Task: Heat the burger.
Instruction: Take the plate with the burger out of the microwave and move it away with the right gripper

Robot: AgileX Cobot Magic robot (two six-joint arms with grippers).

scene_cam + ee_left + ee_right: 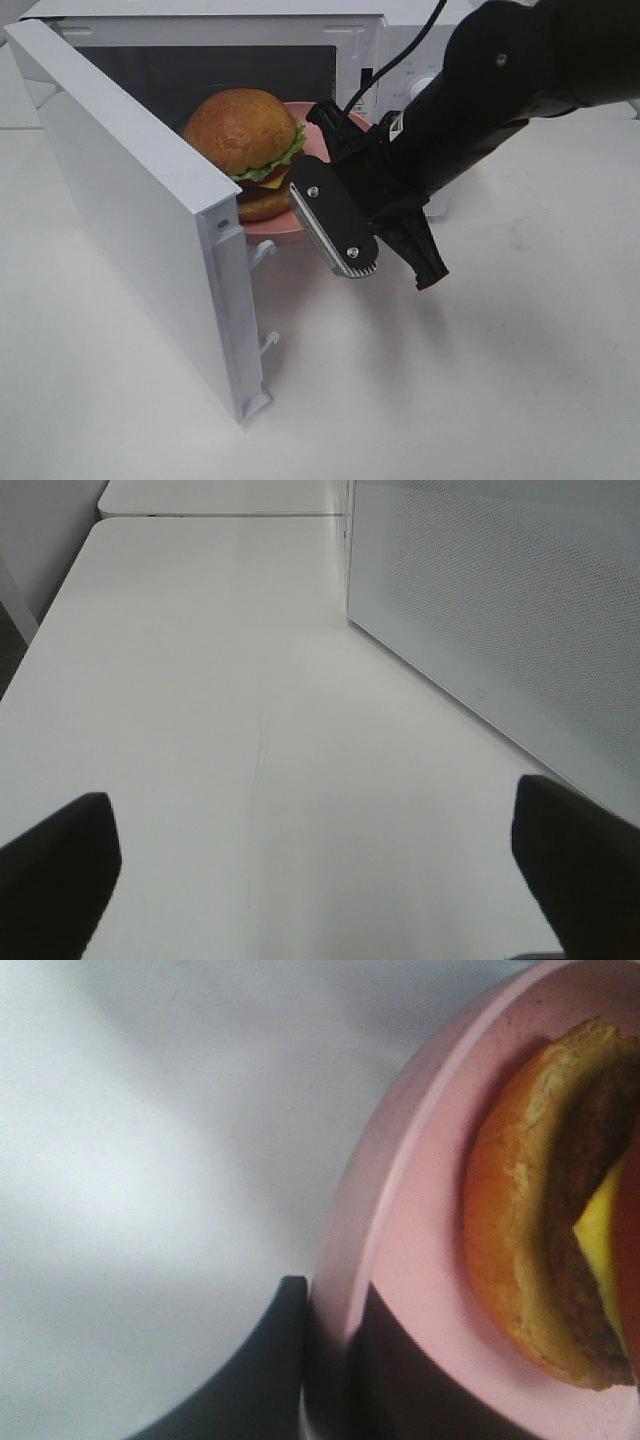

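Burger (245, 135) sits on the pink plate (285, 235), at the mouth of the white microwave (350, 30). Bun dome upward, lettuce and cheese showing at its right side. The plate pokes out past the front edge of the cavity, toward the near side.

Microwave door (140, 220) stands swung open to the left, its edge nearest the camera. It hides the left part of the plate and the burger's lower left.

My right gripper (335, 215) is just right of the burger, reaching in from the right. In my right wrist view the plate rim (365, 1220) runs between my two dark fingers (265, 1360), one outside the rim, one on the plate's inner face. Jaws pressed nearly together, pinching that rim. The burger's lower bun (510, 1250), patty and cheese lie just beyond my fingertips on the plate, near but not touching them.

My left gripper (315, 865) is not seen in the high view. Its wrist view shows both fingertips (60, 860) spread wide, nothing between them, over bare white table (220, 680). The outer face of the door (500, 610) stands alongside it.
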